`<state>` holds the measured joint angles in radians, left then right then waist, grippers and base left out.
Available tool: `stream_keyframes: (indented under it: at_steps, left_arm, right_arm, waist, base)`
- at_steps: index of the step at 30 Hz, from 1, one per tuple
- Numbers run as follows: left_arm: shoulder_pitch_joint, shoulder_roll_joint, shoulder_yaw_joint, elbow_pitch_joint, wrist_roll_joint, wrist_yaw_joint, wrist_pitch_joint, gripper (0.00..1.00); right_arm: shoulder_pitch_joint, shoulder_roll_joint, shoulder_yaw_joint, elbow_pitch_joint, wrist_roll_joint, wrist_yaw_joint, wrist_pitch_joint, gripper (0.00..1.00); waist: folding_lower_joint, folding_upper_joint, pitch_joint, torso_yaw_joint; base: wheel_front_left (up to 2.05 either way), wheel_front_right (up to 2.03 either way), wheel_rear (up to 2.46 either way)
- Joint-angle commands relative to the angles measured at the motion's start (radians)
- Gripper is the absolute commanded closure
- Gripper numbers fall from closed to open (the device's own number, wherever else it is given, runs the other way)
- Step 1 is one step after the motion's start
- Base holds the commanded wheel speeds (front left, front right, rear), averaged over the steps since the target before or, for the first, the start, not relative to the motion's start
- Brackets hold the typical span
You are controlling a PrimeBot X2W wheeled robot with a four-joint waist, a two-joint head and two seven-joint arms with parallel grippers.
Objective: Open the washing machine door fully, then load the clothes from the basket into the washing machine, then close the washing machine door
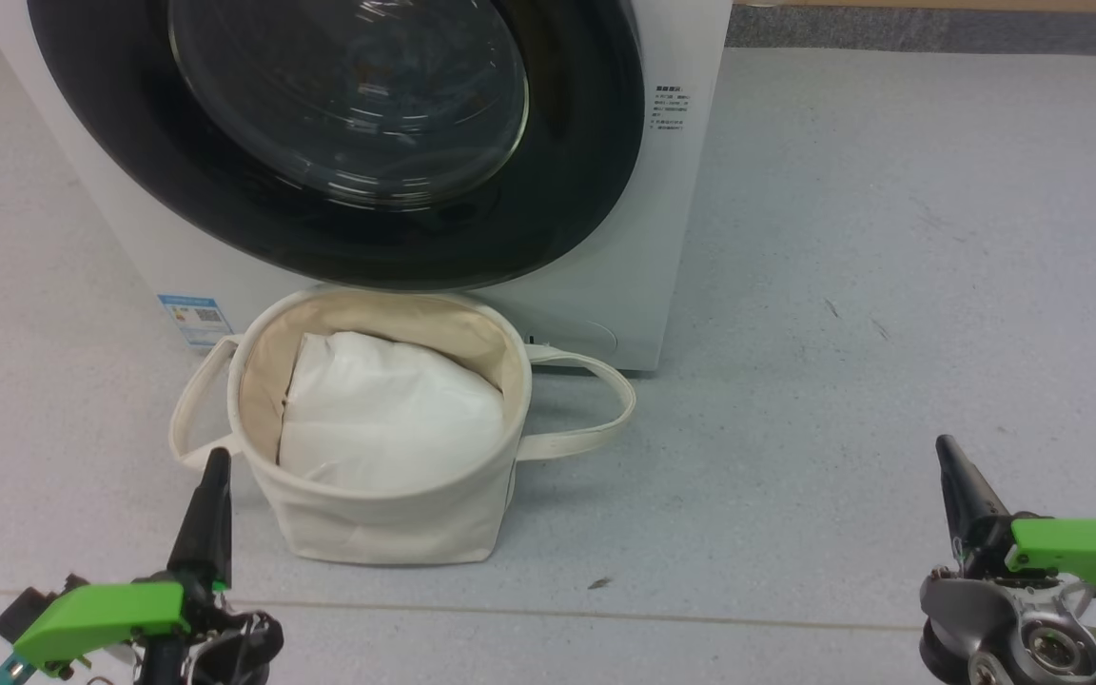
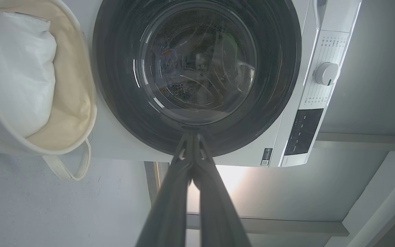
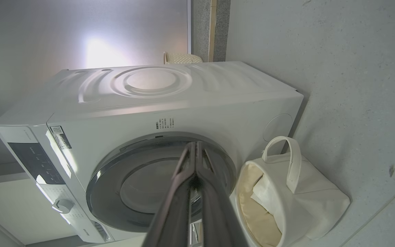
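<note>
1. Washing machine door (image 1: 339,238) sits at 12 o'clock in the head view, lying flat against the white washing machine (image 1: 672,238) and, by the look of it, latched.
2. Handling: I judge it stiff and fairly heavy, a glossy black ring around bulging glass. The smooth face gives fingers nothing to hook, and it should swing on a hinge rather than lift.
3. Hold: the outer edge of the rim is the place. The right wrist view shows a shallow notch (image 3: 142,142) in that rim, on the side that is about 3 o'clock from the head. It is probably the pull spot, though I cannot be sure.
4. Facing: the door stands upright and faces the robot. Being round it has no long axis, so what counts is the swing axis, likely vertical at 9 o'clock.
5. Basket (image 1: 386,533) stands upright just in front of the machine, at 6 o'clock from the door. Its mouth is up, its loop handles are at 9 and 3 o'clock, and a white cloth (image 1: 386,419) lies inside.
6. Behind the glass, the left wrist view shows a dim flecked shape (image 2: 170,51). Whether it is the clothes I cannot tell. Clothes would be soft, light and limp — pinch a fold.
7. Left gripper (image 1: 217,457) is at 7 o'clock and right gripper (image 1: 946,445) at 5 o'clock. Both have their fingers pressed together on nothing and point to 12, and neither touches the door.
</note>
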<state>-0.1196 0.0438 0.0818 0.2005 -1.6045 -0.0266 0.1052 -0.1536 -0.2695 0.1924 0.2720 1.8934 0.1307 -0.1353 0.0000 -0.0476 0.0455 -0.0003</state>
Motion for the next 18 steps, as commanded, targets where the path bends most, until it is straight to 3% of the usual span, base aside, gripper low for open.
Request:
stream_keyframes:
  at_steps: [1,18]
  left_arm:
    - [-0.010,0.007,0.037,-0.038,-0.001,0.001,0.007,1.00]
    - [-0.010,0.007,0.037,-0.039,-0.001,0.001,0.007,1.00]
  right_arm:
    - [-0.007,-0.029,0.020,-0.038,0.004,0.000,-0.008,1.00]
    - [-0.010,-0.058,0.056,-0.052,0.036,0.000,-0.039,1.00]
  waist:
    - [0.0000,0.0000,0.000,0.000]
    - [0.0000,0.0000,0.000,0.000]
  base:
    - [0.00,0.00,0.00]
    - [0.00,0.00,0.00]
